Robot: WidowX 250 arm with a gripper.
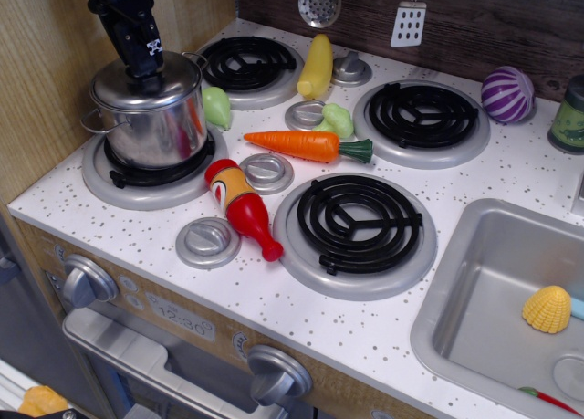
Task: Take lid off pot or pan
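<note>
Toy stove scene, single view. The pot (151, 118) stands on the front-left burner (109, 177) of the table (383, 332), with the lid (178, 79) seated flat on its rim. The gripper (143, 69) hangs directly above the lid's centre, its black fingers reaching down to where the knob should be; the knob itself is hidden behind them. Whether the fingers are clenched on the knob or merely straddle it cannot be told from this angle. The decisive relation is vertical: the lid lies immediately below the gripper, its axis upright and in line with the gripper's approach, so the removal calls for a straight upward lift once the knob is held. A red bottle (240, 206), a carrot (306, 145) and grey discs (208, 241) lie to the pot's right, well clear of the lid.
</note>
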